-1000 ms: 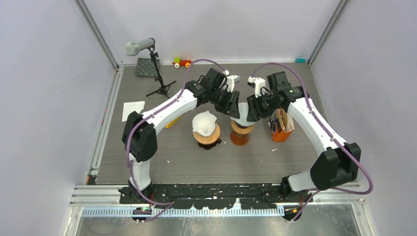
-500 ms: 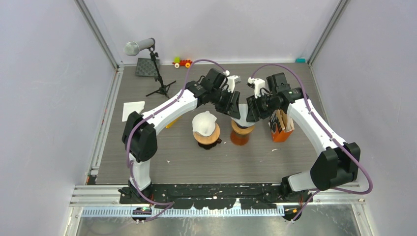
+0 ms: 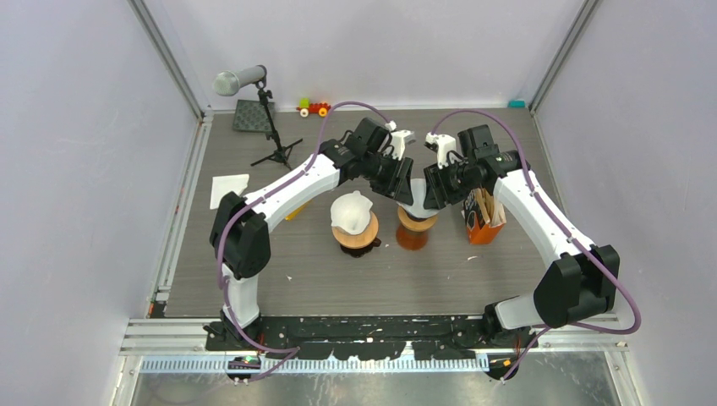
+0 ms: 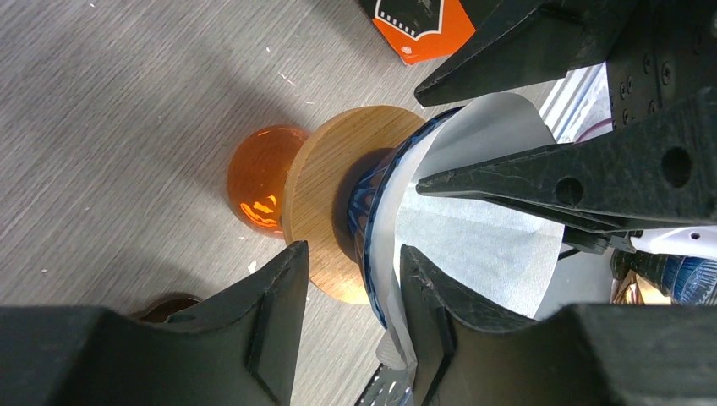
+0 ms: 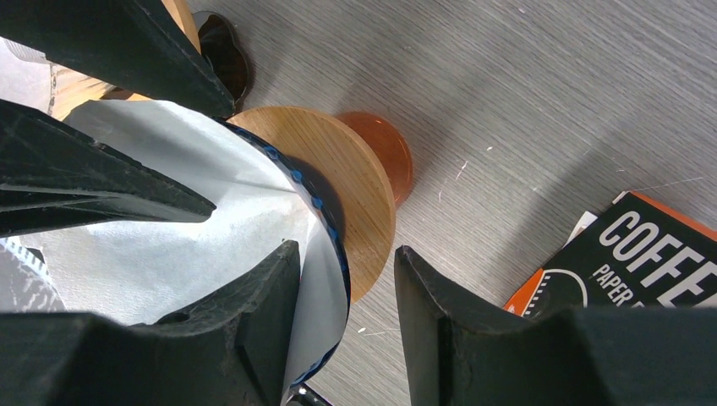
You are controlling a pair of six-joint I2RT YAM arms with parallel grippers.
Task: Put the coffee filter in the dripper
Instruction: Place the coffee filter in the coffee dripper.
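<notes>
The left hand (image 4: 351, 254) and right hand (image 5: 347, 249) each stand half-spread and clamp nothing. They straddle opposite sides of the blue dripper (image 4: 365, 211) at the middle of the counter (image 3: 338, 279). Their inner fingers press the white coffee filter (image 4: 473, 211) to its wall, probably to seat it. Since the earlier frame, almost nothing has shifted.

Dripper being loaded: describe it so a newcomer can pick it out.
On the grey table, find the spot mid-table where the left gripper and right gripper meet. The dripper stands right beneath them, filter paper in its blue cone. Unlike the dark-based dripper beside it, its base is orange glass.
</notes>
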